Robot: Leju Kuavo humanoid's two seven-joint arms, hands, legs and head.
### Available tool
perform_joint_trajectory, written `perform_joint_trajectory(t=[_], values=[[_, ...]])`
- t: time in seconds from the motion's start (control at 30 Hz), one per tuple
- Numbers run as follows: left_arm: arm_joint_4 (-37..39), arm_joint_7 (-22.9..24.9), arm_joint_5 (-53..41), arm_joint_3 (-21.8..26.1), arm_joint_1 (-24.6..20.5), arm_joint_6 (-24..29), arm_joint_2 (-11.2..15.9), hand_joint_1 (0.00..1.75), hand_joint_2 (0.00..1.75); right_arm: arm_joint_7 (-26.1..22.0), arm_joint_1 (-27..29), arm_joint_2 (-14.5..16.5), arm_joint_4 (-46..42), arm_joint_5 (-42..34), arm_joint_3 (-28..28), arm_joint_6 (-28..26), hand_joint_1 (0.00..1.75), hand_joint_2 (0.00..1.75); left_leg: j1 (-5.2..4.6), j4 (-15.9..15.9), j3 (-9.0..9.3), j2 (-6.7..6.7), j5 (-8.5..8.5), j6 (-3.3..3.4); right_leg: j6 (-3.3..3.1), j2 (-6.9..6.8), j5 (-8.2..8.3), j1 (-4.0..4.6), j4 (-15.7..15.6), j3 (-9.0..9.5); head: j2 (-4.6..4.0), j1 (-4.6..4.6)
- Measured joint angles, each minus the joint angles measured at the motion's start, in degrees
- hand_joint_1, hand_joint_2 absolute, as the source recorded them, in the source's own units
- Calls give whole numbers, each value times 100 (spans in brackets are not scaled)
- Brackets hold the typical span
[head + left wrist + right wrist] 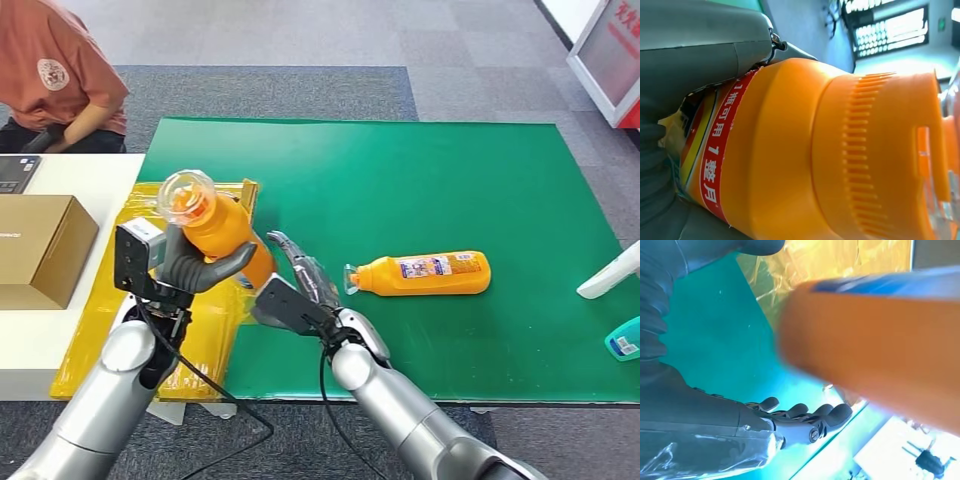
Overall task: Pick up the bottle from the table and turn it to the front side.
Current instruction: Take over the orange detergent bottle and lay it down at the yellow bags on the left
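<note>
From the head view, the left robot hand is gripping an orange bottle lifted above the yellow sheet at the left of the green bench, its clear cap tilting toward the camera. The right robot hand is hovering open just beside it. A second orange bottle is lying on its side to the right. A person is sitting far left near a cardboard box.

From the left wrist, the bottle's ribbed orange collar is looming close.

From the right wrist, open fingers are stretching beneath the blurred bottle.
</note>
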Motion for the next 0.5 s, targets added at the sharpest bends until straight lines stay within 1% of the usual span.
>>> perform_joint_trajectory(t=[0.17,0.27,0.33,0.43,0.5], values=[[-78,-88,-218,109,-1,220,100,175,175,16,-2,-52,1,-26,-16,-81,0,175,0,0,0,0,1,0,0,0,0,0,0,0,0,0],[-130,-220,-751,159,-2,631,172,175,175,40,-1,-75,1,-43,-62,-157,0,175,0,0,0,0,1,0,0,0,0,0,0,-1,0,0],[-170,-300,-1536,202,-4,1114,256,175,175,67,1,-97,0,-44,-136,-203,0,175,0,0,0,0,1,-1,0,0,0,0,0,-1,0,-1],[-196,-278,-3350,237,-14,1894,408,175,175,113,16,-131,-15,-15,-281,-231,0,175,0,0,0,0,2,-3,-1,0,0,0,2,-2,0,-1],[-212,-197,-4217,259,-16,2157,485,175,175,137,32,-148,-41,14,-374,-233,0,175,0,0,0,0,2,-3,-1,0,0,0,3,-2,0,-1]])
